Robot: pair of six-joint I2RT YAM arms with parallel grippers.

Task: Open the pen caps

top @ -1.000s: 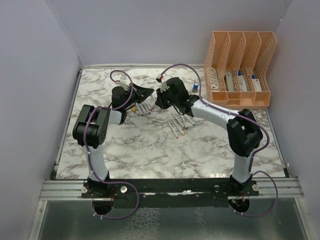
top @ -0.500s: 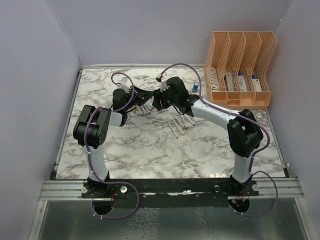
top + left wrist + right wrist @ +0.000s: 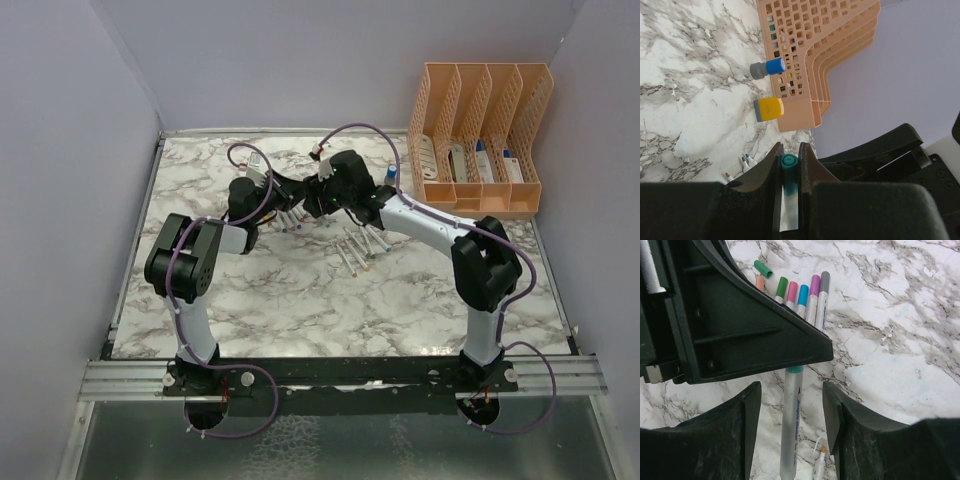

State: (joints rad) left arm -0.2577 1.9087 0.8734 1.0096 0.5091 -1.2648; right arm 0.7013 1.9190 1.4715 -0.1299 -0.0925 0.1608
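Note:
My left gripper [image 3: 789, 150] is shut on the teal pen cap [image 3: 789, 172] of a white marker pen and holds it above the table. The pen's white barrel [image 3: 791, 430] sticks out below the left fingers and lies between the jaws of my right gripper [image 3: 791, 390], which is open and not touching it. In the top view the two grippers meet tip to tip, left [image 3: 290, 192] and right [image 3: 315, 196]. A row of capped pens [image 3: 800, 295] lies on the marble below, with a loose green cap [image 3: 762, 268] beside them.
Uncapped pens [image 3: 358, 248] lie scattered right of centre. An orange file organizer [image 3: 480, 140] stands at the back right, with a blue cylinder [image 3: 767, 67] and a yellow block [image 3: 769, 108] in front of it. Walls enclose the marble table [image 3: 300, 300].
The left gripper has risen and moved right with the pen. The right gripper has opened, so the two now meet with the barrel between the right jaws.

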